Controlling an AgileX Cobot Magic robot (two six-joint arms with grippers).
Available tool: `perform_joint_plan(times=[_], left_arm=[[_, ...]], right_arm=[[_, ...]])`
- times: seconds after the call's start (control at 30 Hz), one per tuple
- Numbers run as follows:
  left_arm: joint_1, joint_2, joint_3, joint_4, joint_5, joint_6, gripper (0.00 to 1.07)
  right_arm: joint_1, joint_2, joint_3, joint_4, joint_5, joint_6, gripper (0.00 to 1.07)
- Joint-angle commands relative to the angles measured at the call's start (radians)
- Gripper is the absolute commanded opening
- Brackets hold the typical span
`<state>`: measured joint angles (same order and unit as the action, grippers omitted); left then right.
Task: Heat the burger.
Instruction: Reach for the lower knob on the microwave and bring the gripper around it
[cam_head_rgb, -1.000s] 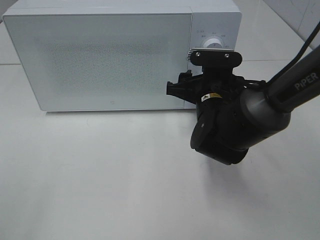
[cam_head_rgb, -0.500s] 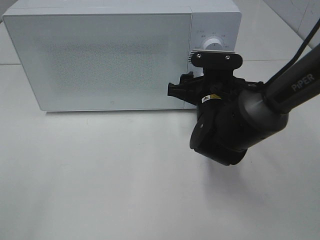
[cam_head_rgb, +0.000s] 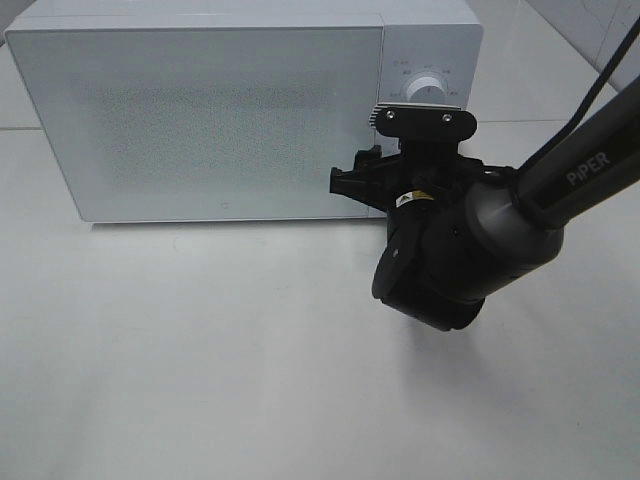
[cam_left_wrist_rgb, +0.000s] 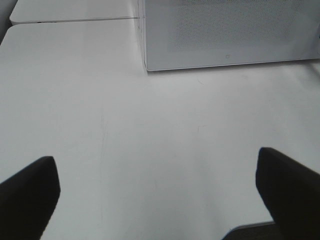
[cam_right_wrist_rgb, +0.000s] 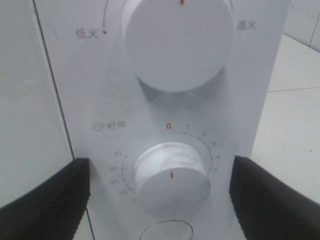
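The burger is out of view. The white microwave stands at the back of the table with its door shut. My right gripper is open at the control panel. Its two black fingers stand on either side of the timer knob without touching it. That knob's red mark points at the 0. In the high view the right wrist covers the lower panel, and the power knob shows above it. My left gripper hangs open over bare table, holding nothing.
The white tabletop stretches in front of the microwave. A seam between table sections runs beside the microwave's corner. The right arm's link and cable slant in from the right edge.
The right arm has sunk slightly in front of the control panel. The microwave stays shut and nothing else has moved.
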<state>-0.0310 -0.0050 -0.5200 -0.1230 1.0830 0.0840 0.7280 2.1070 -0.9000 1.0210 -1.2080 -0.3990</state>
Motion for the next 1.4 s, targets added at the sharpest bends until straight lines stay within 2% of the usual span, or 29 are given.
perform_joint_plan(times=[0.03, 0.23, 0.6, 0.67, 0.77, 0.83, 0.87, 0.93, 1.0, 1.4], left_arm=[[0.004, -0.017, 0.004, -0.007, -0.013, 0.001, 1.00], [0.004, -0.017, 0.004, -0.007, -0.013, 0.001, 1.00], [0.004, -0.017, 0.004, -0.007, -0.013, 0.001, 1.00], [0.004, -0.017, 0.004, -0.007, -0.013, 0.001, 1.00], [0.004, -0.017, 0.004, -0.007, -0.013, 0.001, 1.00], [0.004, -0.017, 0.004, -0.007, -0.013, 0.001, 1.00], [0.004, -0.017, 0.004, -0.007, -0.013, 0.001, 1.00], [0.004, -0.017, 0.004, -0.007, -0.013, 0.001, 1.00], [0.004, -0.017, 0.004, -0.007, -0.013, 0.001, 1.00], [0.004, -0.017, 0.004, -0.007, -0.013, 0.001, 1.00]], right_arm=[[-0.003, -0.001, -0.018, -0.004, -0.196, -0.014, 0.75], [-0.003, -0.001, -0.040, -0.004, -0.196, -0.037, 0.73], [-0.003, -0.001, -0.041, 0.019, -0.197, -0.046, 0.60], [-0.003, -0.001, -0.041, 0.022, -0.197, -0.046, 0.44], [-0.003, -0.001, -0.041, 0.022, -0.196, -0.046, 0.39], [-0.003, -0.001, -0.041, 0.022, -0.195, -0.046, 0.18], [-0.003, -0.001, -0.041, 0.022, -0.195, -0.046, 0.18], [-0.003, -0.001, -0.041, 0.022, -0.195, -0.046, 0.08], [-0.003, -0.001, -0.041, 0.022, -0.194, -0.046, 0.03], [-0.003, -0.001, -0.041, 0.021, -0.182, 0.027, 0.03]])
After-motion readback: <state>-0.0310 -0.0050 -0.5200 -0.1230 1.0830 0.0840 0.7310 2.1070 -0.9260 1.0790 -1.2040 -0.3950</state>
